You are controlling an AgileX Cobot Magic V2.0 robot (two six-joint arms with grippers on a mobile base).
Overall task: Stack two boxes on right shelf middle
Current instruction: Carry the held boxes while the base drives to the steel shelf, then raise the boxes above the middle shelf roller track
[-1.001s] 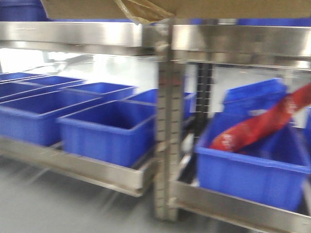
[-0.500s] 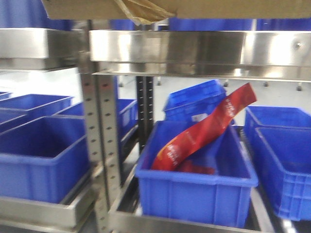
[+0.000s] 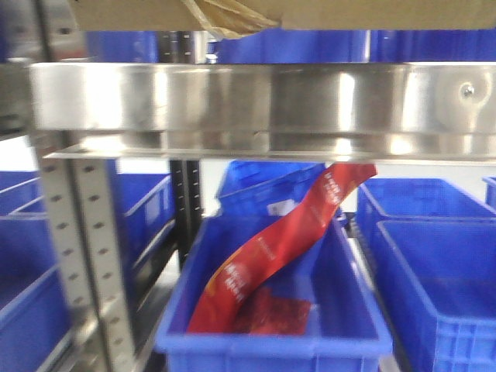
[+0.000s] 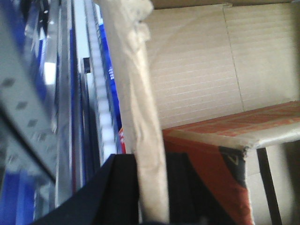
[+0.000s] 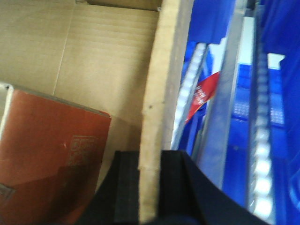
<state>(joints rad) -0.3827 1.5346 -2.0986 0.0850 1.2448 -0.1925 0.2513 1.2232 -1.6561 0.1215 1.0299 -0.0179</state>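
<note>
I hold an open cardboard box (image 3: 349, 14) by both side walls; only its underside shows at the top of the front view. My left gripper (image 4: 151, 161) is shut on the box's left wall (image 4: 136, 93). My right gripper (image 5: 150, 157) is shut on its right wall (image 5: 164, 70). A red-orange smaller box (image 5: 51, 150) lies inside the cardboard box and also shows in the left wrist view (image 4: 206, 159). The right shelf middle shows as a shiny steel lip (image 3: 256, 101) directly under the carried box.
Under the steel lip, a blue bin (image 3: 271, 345) holds a long red strip (image 3: 279, 248). More blue bins stand at right (image 3: 434, 263) and behind (image 3: 263, 186). A perforated steel upright (image 3: 85, 256) stands at left.
The rack has slid left in the front view and come closer. The steel lip now spans the whole width, and the upright has shifted from centre to far left. Both grips are unchanged.
</note>
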